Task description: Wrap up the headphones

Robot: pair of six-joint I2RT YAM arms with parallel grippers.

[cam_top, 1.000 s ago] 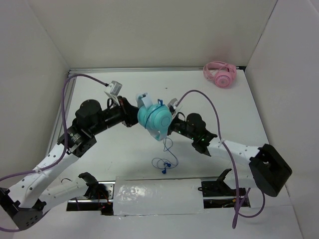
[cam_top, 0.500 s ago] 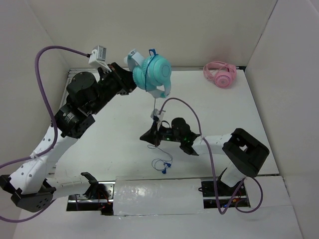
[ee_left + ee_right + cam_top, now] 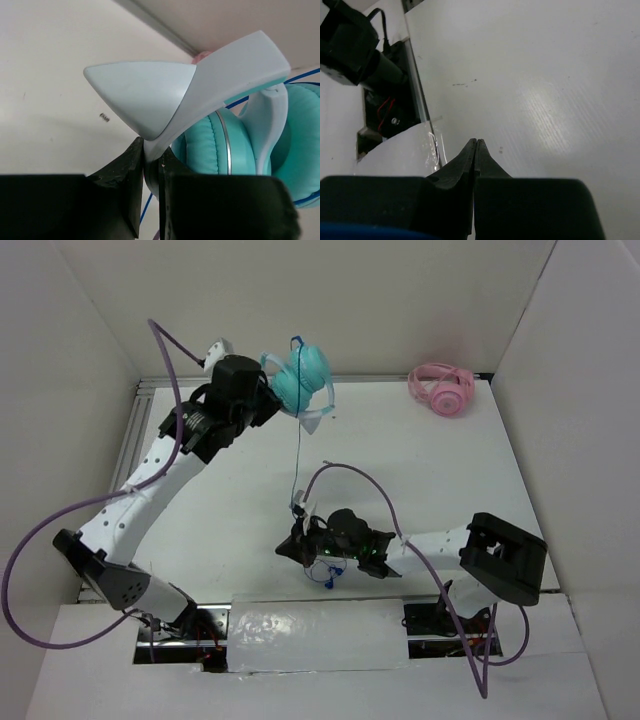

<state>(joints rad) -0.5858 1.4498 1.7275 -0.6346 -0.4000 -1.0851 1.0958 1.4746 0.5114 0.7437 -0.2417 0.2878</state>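
Left hand (image 3: 152, 160) still clamps the headphones (image 3: 303, 380) by the band, high near the back wall, cups rotated since before. Right hand (image 3: 288, 547) moved nearer and lower, fingers pressed together, nothing visible between them. Cable (image 3: 299, 455) hangs down. Plug (image 3: 329, 578) on tabletop (image 3: 480, 470), in plain view by right arm.

Pink headphones (image 3: 441, 389) lie on the white table (image 3: 450, 470) near its far right corner.

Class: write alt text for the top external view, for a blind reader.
The left gripper holds teal headphones raised above the table, their blue cable hanging down towards the shut right gripper. Pink headphones lie in the far right corner.
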